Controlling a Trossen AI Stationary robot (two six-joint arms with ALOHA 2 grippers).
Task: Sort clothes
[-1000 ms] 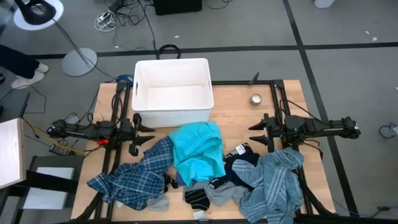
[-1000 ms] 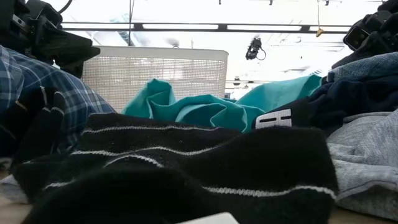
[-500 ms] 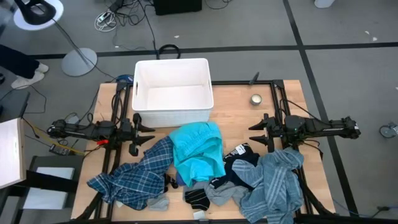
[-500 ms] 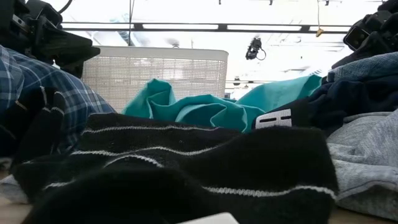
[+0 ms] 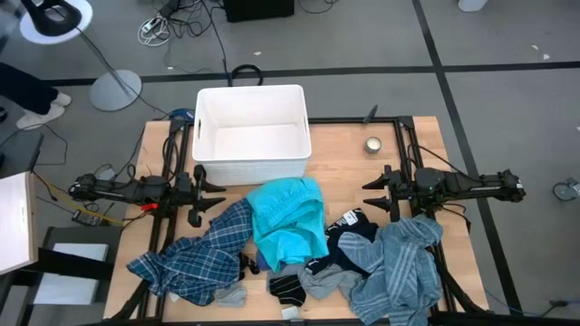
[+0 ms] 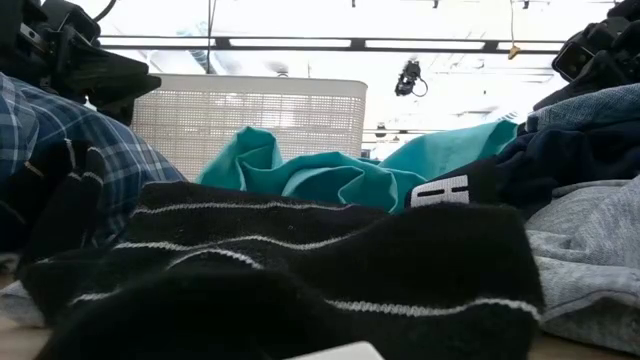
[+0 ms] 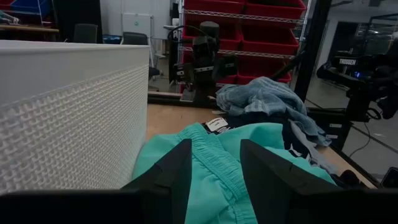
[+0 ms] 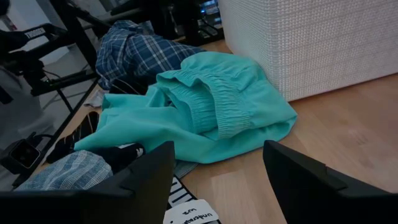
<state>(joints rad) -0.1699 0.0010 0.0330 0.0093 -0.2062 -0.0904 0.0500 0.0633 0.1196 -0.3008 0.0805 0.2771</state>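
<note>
The clothes lie heaped on the table's near half. A turquoise garment [image 5: 288,222] lies in the middle, a blue plaid shirt [image 5: 201,256] at the left, a light-blue striped shirt [image 5: 399,267] at the right. Small navy, grey and black-striped pieces [image 5: 313,276] lie between them. My left gripper [image 5: 220,196] stands open above the table at the left, fingers level, pointing at the turquoise garment [image 7: 211,165]. My right gripper [image 5: 367,194] stands open at the right, facing the same garment [image 8: 205,115].
A white plastic bin [image 5: 251,132] stands at the table's far middle, next to the turquoise garment. A small round tin [image 5: 372,144] sits on bare wood at the far right. Black frame rails run along the table's edges.
</note>
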